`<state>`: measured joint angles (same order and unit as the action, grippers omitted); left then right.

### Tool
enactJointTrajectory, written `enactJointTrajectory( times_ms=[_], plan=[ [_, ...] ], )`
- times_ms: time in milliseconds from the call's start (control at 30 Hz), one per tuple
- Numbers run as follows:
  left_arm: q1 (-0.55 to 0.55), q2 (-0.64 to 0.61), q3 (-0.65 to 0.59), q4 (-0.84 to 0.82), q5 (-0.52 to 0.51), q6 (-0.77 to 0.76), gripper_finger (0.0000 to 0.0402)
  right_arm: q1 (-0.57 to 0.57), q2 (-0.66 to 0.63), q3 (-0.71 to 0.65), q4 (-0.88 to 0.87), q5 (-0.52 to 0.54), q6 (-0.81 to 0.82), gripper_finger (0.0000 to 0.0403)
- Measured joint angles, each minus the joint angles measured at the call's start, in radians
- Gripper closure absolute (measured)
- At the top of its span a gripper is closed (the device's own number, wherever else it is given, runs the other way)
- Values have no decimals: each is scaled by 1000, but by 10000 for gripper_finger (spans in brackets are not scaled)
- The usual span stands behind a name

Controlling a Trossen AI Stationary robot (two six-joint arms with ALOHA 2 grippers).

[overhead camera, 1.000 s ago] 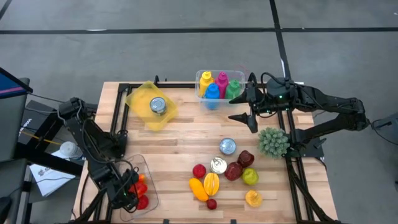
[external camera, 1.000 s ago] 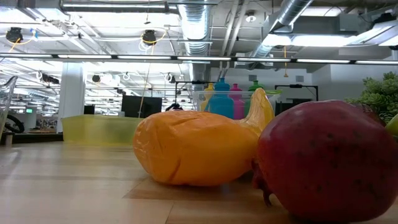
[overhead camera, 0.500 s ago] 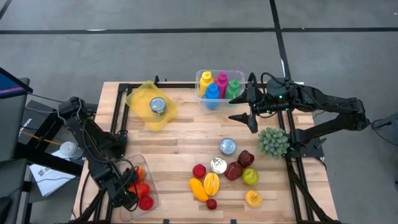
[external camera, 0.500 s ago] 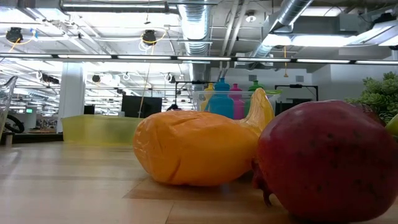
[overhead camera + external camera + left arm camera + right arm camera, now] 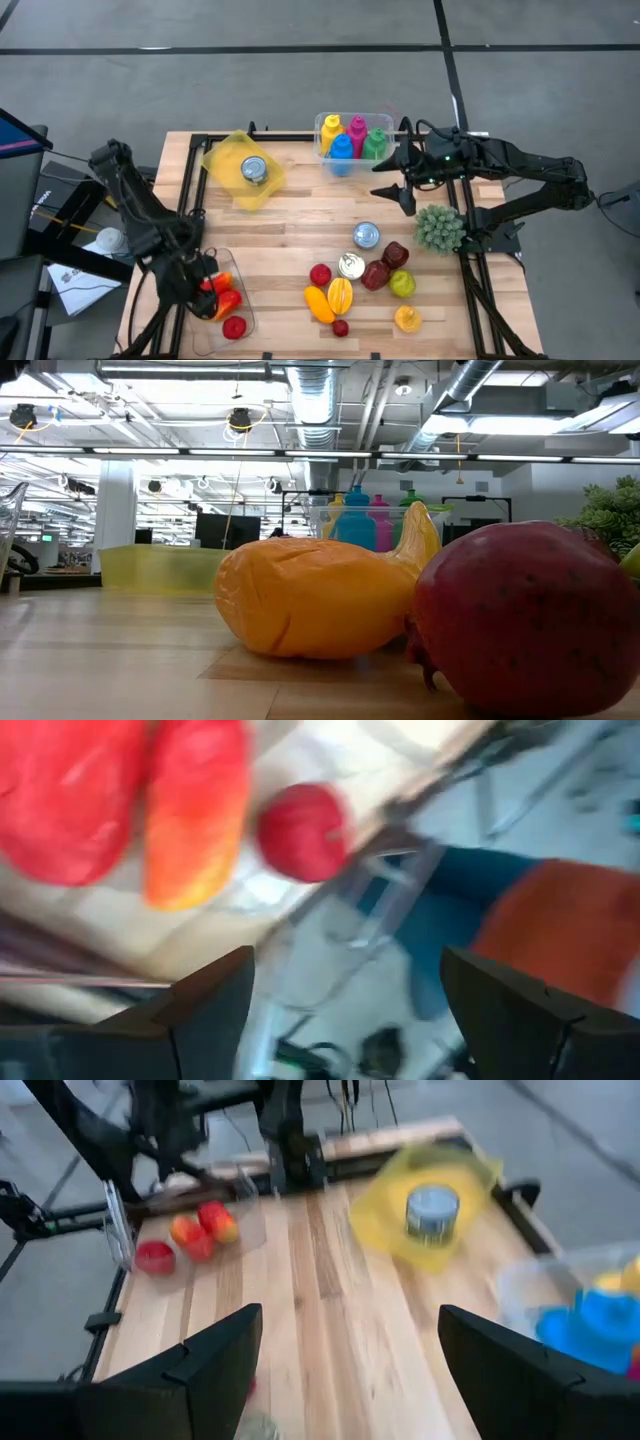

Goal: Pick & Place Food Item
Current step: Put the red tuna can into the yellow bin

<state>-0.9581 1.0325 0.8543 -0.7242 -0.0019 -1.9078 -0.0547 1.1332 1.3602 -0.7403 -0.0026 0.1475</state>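
Grey floor surrounds a wooden worktop that is bordered by a black frame.

Left side: the left tool hangs over a clear tray at the near left corner of the worktop. Its fingers stand spread apart and grip nothing. Inside the tray lie red and orange food pieces, and a round red fruit rests apart from them at the near edge of the tray. In the left wrist view the same red fruit lies just beside an orange-red piece.

Right side: the right tool waits above the far right part of the worktop, beside a clear bin of coloured bottles. Its fingers are apart and empty.

Far left of centre: a yellow dish holds a metal can.

Near right: a group of food items rests on the bare wood. It includes a second can, a dark red pomegranate, a red apple, a yellow-orange pepper, an orange fruit and a green fruit. A green spiky plant stands at the right edge.

In the low view, the orange fruit and the pomegranate fill the foreground and touch each other.
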Motion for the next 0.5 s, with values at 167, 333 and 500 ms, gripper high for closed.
enactJointTrajectory(
  times_ms=[167, 333, 500],
  plan=[
    [46, -116, 0, 55, -110, 64, 94, 3, 0, 0, -107, 3, 63, 106],
    [115, -190, 0, 128, -339, 151, 94, 3, 0, 0, -215, 44, 154, 106],
    [205, -203, 0, 279, -611, 424, 94, 3, -1, -40, -301, 191, 271, 106]
  ],
)
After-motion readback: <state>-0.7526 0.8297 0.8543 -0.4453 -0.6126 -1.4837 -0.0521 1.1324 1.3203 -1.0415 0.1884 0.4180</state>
